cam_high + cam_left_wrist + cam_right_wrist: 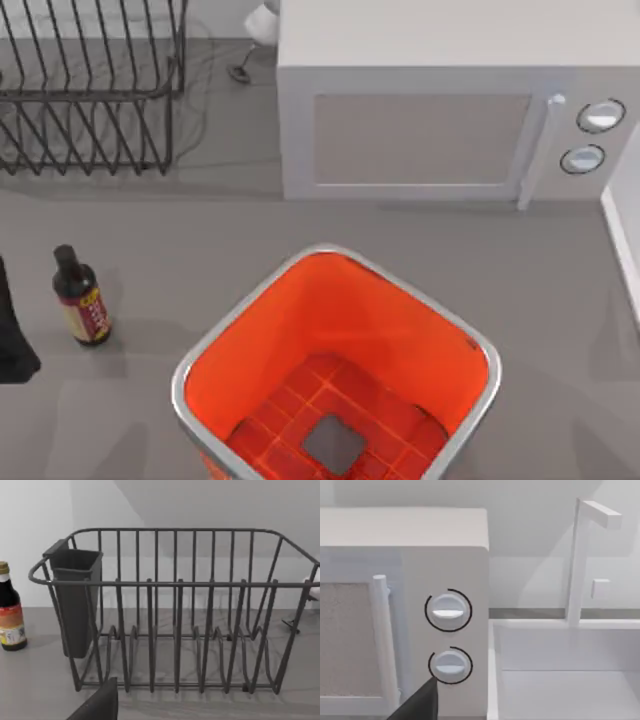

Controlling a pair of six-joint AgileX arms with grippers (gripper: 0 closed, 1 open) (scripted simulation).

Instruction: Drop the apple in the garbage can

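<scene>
From above, our landmark is the garbage can (215, 345), a large square bin with rounded corners, glossy orange walls, a silver metal rim and a gridded floor holding a grey square. We cannot find the apple in it or near it. Behind the can stands a boxy pale grey microwave (420, 130) with a bar handle and two round dials. Behind and to the left of the can sits a dark wire dish rack (90, 90). Left of the can a small dark brown glass bottle (80, 298) with a red label stands upright on the smooth grey desk (560, 300). Further left of the can, a dark piece of our left arm (12, 335) shows at the edge.

The left wrist view faces the rack (190, 610), its thin metal bars upright, a dark plastic cutlery cup (75, 600) hooked inside, the bottle (10, 610) beside it. A dark part of the left gripper (100, 705) shows; whether it is apart or together, we cannot tell.

The right wrist view faces the microwave's dials (448, 610), next to a white sink (560, 680) and tap (580, 560). A dark part of the right gripper (420, 705) shows; its state we cannot tell.
</scene>
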